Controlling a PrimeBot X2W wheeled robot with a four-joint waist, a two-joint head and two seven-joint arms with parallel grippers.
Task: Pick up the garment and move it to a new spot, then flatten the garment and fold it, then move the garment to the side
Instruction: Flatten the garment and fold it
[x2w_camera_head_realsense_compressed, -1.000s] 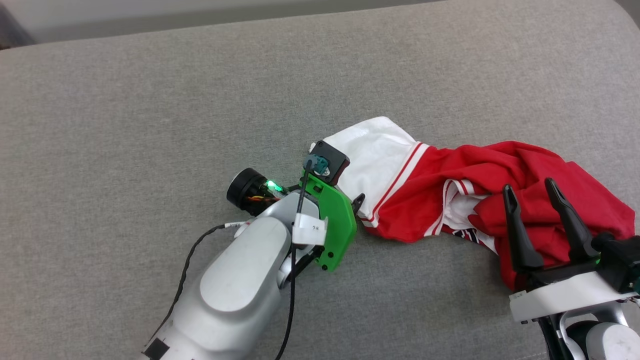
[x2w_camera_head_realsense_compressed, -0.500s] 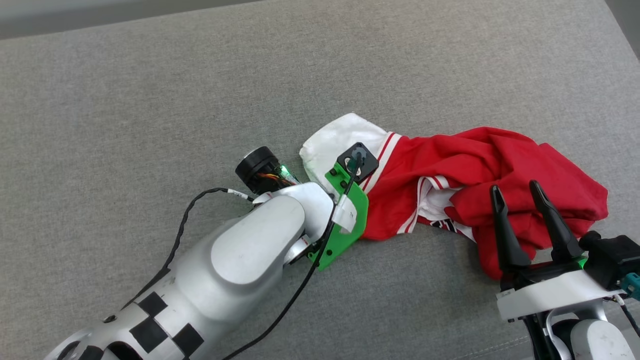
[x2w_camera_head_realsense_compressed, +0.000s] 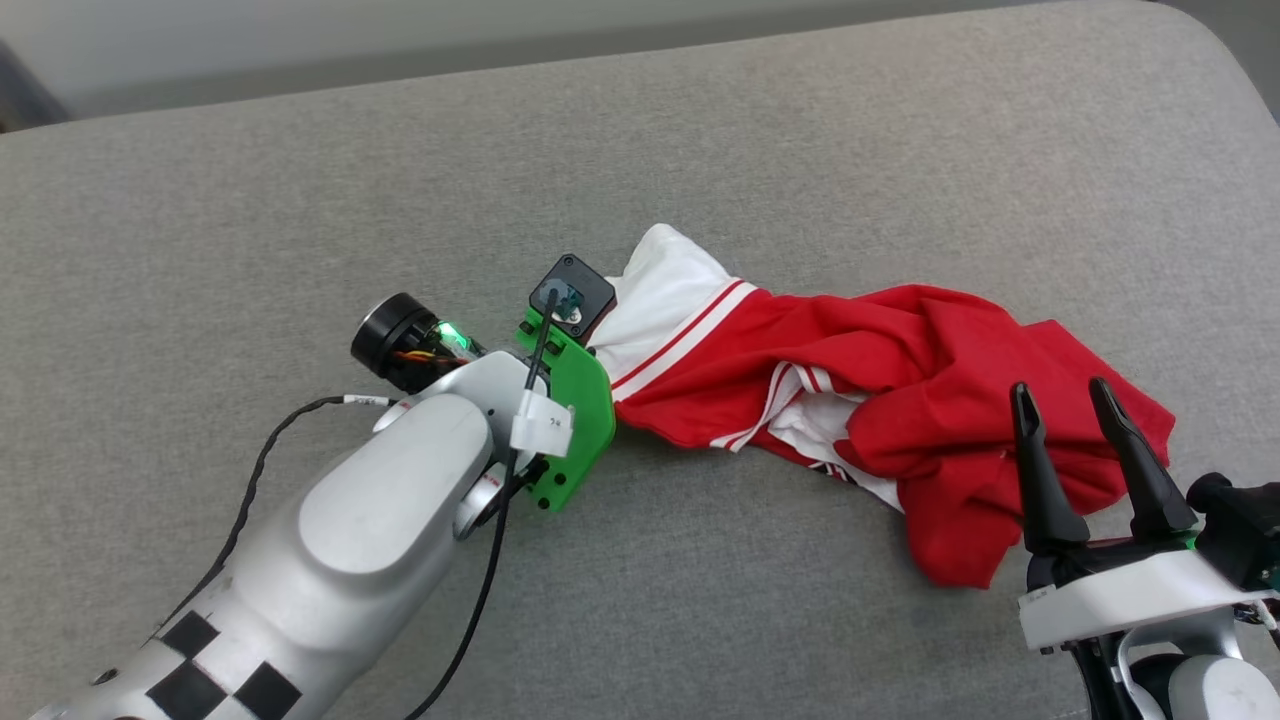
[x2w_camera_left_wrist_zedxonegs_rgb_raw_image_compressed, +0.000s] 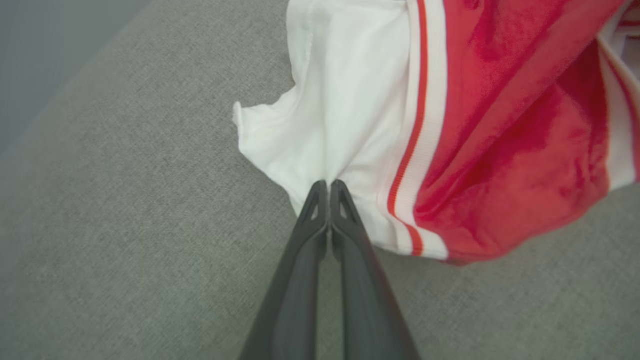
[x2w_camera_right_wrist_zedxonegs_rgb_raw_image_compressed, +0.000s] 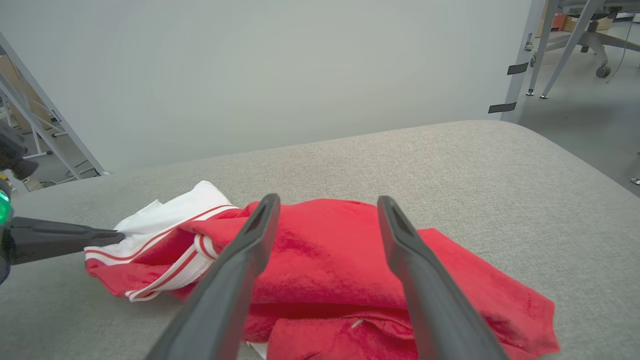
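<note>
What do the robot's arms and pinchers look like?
The left arm is a smooth silver-grey shell with black checker squares, a bright green plate and a thin black cable. The left gripper and right gripper each have two long, dark, pointed fingers. The right one sits on a white base.

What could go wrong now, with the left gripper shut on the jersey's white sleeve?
The left gripper pinches only the edge of the white sleeve by its tips; the cloth may slip out in a lift.
The red jersey lies bunched on the grey cushion; pulled by one sleeve, it may twist.
The open right gripper stands near the red folds; dragged cloth could catch on it.
</note>
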